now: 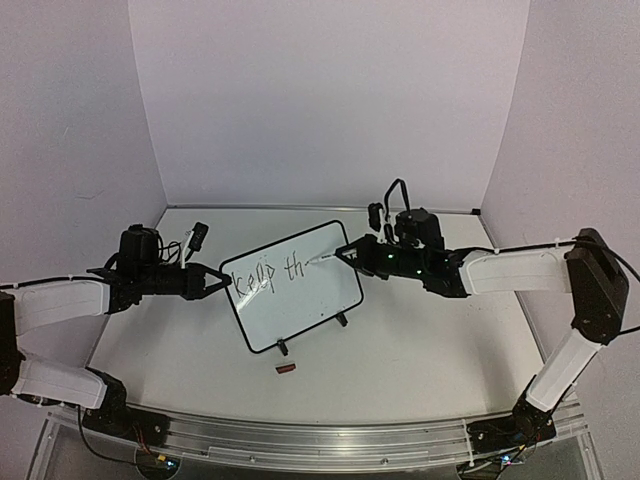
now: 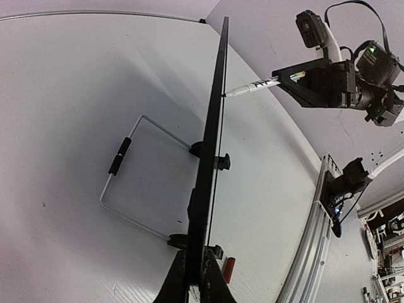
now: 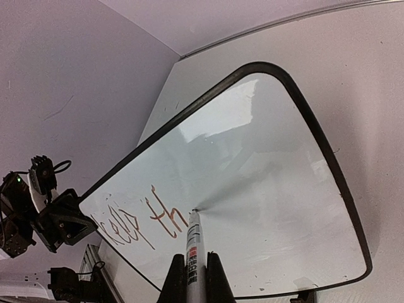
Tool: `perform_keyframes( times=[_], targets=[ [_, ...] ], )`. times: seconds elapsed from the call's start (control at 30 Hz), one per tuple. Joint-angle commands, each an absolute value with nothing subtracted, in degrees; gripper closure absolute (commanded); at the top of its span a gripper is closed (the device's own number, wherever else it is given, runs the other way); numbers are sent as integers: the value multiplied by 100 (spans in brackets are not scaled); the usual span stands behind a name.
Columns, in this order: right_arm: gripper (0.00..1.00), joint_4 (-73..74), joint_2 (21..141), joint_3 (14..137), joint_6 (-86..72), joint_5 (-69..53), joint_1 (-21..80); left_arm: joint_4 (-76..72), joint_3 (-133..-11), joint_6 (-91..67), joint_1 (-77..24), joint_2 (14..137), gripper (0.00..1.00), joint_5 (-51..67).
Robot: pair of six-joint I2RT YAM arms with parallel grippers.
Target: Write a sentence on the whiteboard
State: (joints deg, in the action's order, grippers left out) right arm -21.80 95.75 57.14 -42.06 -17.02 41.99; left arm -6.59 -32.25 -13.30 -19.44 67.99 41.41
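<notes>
The whiteboard stands tilted on its two feet at the table's middle. The sentence on it reads "keep th" in dark strokes, also seen in the right wrist view. My left gripper is shut on the whiteboard's left edge; in its own view the board runs edge-on out of the pinching fingers. My right gripper is shut on a white marker, whose tip touches the whiteboard just right of the "h".
A small red marker cap lies on the table in front of the board, near its foot. The board's wire stand spreads out behind it. White walls close the table's back and sides.
</notes>
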Motion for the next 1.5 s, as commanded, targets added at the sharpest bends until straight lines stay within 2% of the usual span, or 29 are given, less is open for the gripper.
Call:
perform_keyframes(
  times=[0.0, 0.6, 1.47],
  targets=[
    [100, -2303, 9310, 5749, -4156, -1479, 4124, -553, -3386, -1028, -1899, 6753, 100, 3700],
    [100, -2309, 9763, 6098, -4158, -1945, 4114, -547, -3393, -1028, -1902, 6763, 100, 3710],
    [100, -2347, 9680, 5485, -4363, -1933, 4123, -544, -3408, -1037, -1902, 6751, 100, 3711]
  ],
)
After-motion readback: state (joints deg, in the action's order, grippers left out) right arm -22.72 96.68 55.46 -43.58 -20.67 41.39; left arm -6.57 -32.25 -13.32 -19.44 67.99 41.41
